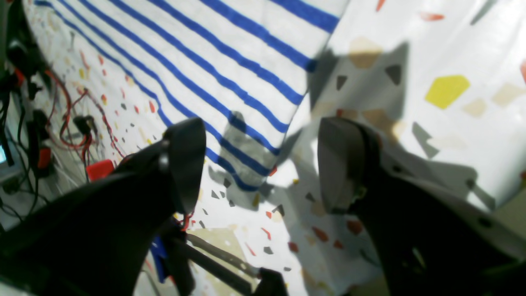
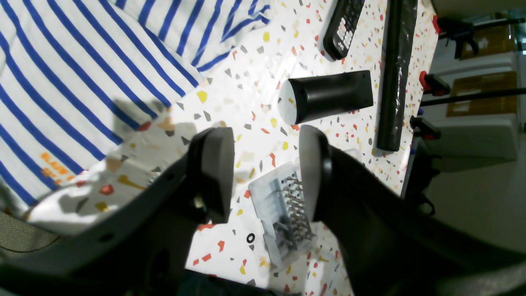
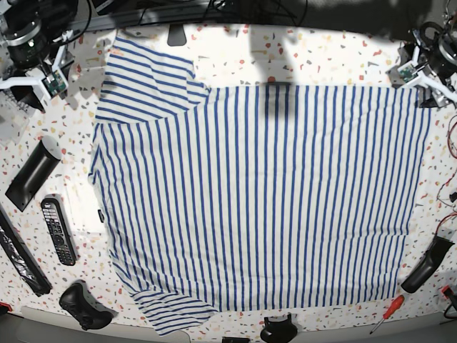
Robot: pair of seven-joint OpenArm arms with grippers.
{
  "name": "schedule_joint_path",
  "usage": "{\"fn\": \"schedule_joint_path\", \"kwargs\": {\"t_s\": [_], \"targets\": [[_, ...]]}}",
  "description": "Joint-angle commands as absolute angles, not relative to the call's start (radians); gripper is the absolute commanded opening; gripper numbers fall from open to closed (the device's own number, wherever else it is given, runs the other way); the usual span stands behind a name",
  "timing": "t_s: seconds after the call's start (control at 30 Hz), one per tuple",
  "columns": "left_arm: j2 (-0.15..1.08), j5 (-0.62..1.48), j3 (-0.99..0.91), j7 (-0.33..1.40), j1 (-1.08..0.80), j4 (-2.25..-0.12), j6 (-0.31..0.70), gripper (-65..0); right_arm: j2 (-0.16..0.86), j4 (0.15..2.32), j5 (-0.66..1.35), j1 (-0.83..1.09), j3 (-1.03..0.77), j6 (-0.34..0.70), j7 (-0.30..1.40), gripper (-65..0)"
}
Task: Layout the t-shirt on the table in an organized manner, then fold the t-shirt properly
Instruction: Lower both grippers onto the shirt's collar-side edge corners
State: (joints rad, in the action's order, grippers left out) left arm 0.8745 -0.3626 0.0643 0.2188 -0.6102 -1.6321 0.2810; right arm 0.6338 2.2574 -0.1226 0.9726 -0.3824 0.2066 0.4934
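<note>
The white t-shirt [image 3: 257,193] with thin blue stripes lies spread flat over most of the speckled table [image 3: 321,50], one sleeve at the far left and one at the near edge. In the left wrist view my left gripper [image 1: 265,164] hangs open above a corner of the t-shirt [image 1: 205,61], with nothing between its fingers. My right gripper [image 2: 263,172] is open too and empty, over bare table [image 2: 254,82] beside the t-shirt [image 2: 61,82]. In the base view both arms stand at the far corners, the left arm [image 3: 428,53] and the right arm [image 3: 28,43].
Under the right gripper lies a clear box of screws [image 2: 283,209]. Near it are a black cylinder [image 2: 328,96], a remote [image 2: 343,24] and a long black bar [image 2: 394,74]. A game controller [image 3: 84,306], a red screwdriver [image 3: 389,309] and red cables [image 1: 70,123] sit at the edges.
</note>
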Motion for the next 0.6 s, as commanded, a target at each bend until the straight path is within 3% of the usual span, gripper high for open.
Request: {"fn": "schedule_joint_path", "kwargs": {"t_s": [0.0,0.37,0.5,0.57], "targets": [[0.875,-0.377,0.061,0.234,-0.604,-1.613,0.261,-25.5,0.645,2.272,-0.120,0.975,-0.392,0.195,0.480,-39.6],[0.765,-0.377,0.061,0.241,-0.467,-1.509,0.227,-26.4,0.645,2.272,-0.120,0.975,-0.392,0.195,0.480,-39.6],[0.765,-0.377,0.061,0.236,-0.465,-1.509,0.227,-37.3,0.645,2.272,-0.119,0.975,-0.392,0.195,0.480,-39.6],[0.765,-0.377,0.061,0.237,-0.465,-1.509,0.226,-39.7,0.645,2.272,-0.120,0.975,-0.392,0.195,0.480,-39.6]]}}
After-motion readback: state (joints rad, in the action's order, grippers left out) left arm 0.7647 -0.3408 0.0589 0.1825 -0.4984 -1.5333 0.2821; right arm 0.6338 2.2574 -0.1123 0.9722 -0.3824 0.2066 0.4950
